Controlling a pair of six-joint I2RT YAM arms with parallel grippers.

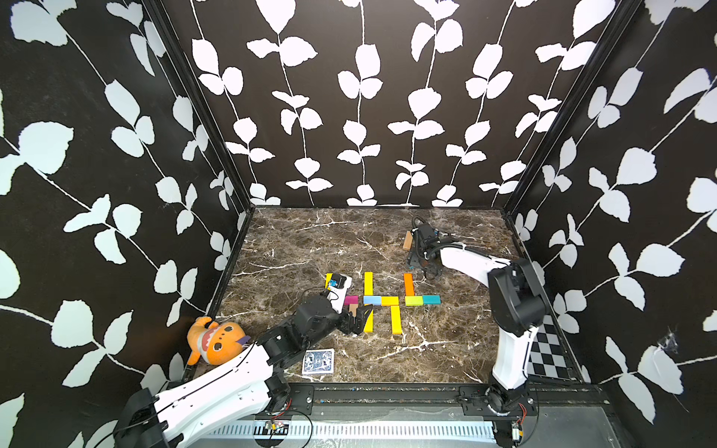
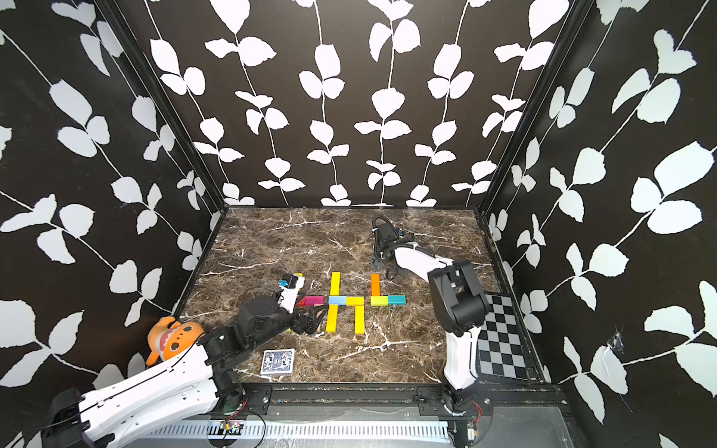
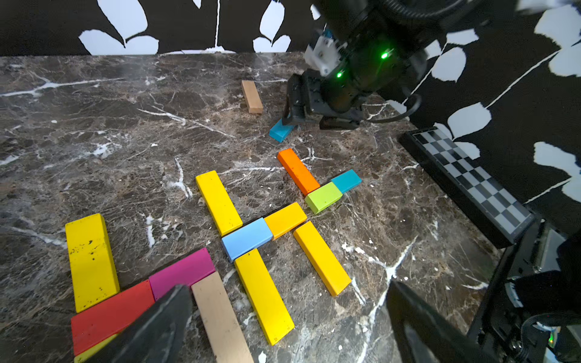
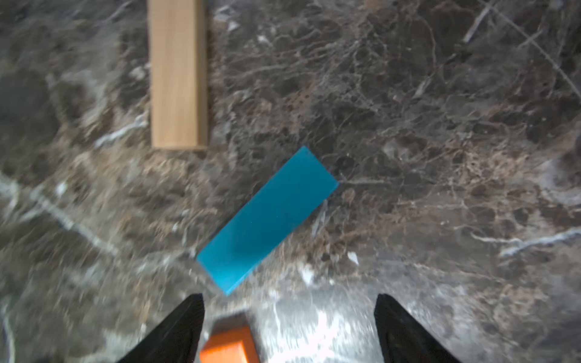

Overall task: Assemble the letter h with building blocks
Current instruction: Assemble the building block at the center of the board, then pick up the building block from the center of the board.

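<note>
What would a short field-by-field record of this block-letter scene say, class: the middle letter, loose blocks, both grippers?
letter h: five bars flat on the marble table; three yellow, one light blue, one yellow-orange
loose blocks: teal block and tan block, apart, toward the far side
left gripper: open, empty, beside the h
right gripper: open, empty, near the teal block
other: playing card, plush toy

Robot lab test cell: brown marble-look tabletop [image 1: 310, 240] boxed on 3 sides by black walls w/ white leaf print [image 1: 349, 97]. White-and-black left arm [image 1: 217, 388] & right arm [image 1: 512, 349] sit on a black metal front rail [image 1: 388, 395]; b/w checkerboard panel [image 1: 551, 349] lies at the tabletop's right edge.
</note>
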